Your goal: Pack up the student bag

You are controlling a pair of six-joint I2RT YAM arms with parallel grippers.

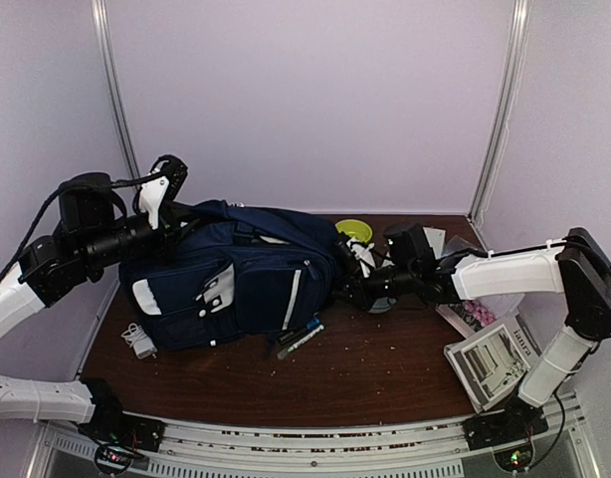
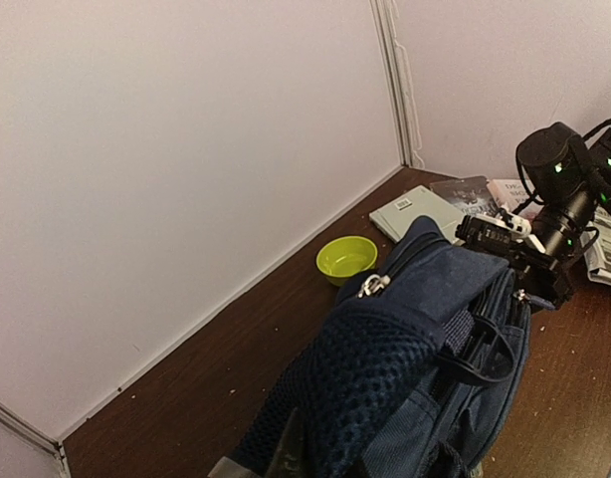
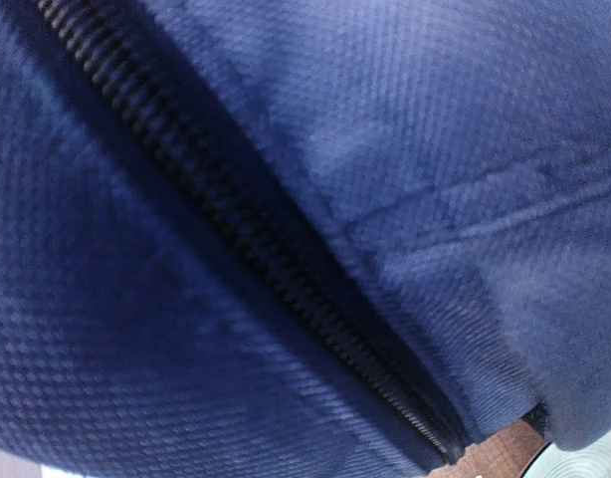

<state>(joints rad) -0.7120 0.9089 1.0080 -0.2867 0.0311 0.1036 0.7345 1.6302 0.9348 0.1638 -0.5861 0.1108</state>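
The bag (image 1: 236, 284) is soft and floppy; we would hold it near the zipper (image 3: 286, 289). Our left fingers (image 1: 182, 212) pinch its mesh back (image 2: 375, 368); the right fingers (image 1: 347, 291), we cannot tell.

Nothing legible anywhere — the grey booklet (image 1: 490, 363) lying at the near right shows printed lines and a picture, the pale book (image 2: 425, 214) bears a white barcode sticker — every letter too small to read.

A dark brown wooden tabletop (image 1: 385, 368) is enclosed by pale lilac panel walls (image 1: 305, 100), joined by white corner posts (image 1: 500, 110) beyond the right pincer (image 1: 347, 289).
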